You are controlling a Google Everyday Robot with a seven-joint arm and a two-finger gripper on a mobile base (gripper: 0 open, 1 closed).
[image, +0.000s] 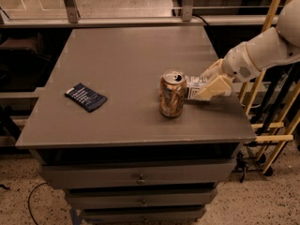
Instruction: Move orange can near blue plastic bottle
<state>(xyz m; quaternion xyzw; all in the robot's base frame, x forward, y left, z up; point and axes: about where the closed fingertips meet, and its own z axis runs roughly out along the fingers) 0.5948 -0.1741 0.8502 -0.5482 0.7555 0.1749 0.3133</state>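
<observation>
The orange can (172, 95) stands upright on the grey table (122, 55), right of centre near the front edge. The blue plastic bottle (191, 86) lies on its side just behind and to the right of the can, close to it or touching it, with the can hiding its left end. My gripper (207, 88) comes in from the right on a white arm. Its tan fingers (213, 86) are closed around the bottle's right end. The gripper is not holding the can.
A flat dark-blue packet (85, 97) lies on the left part of the table. Yellow wooden rails (262, 83) stand close beside the table's right edge. Drawers (140, 177) sit below the tabletop. A glass partition runs behind the table.
</observation>
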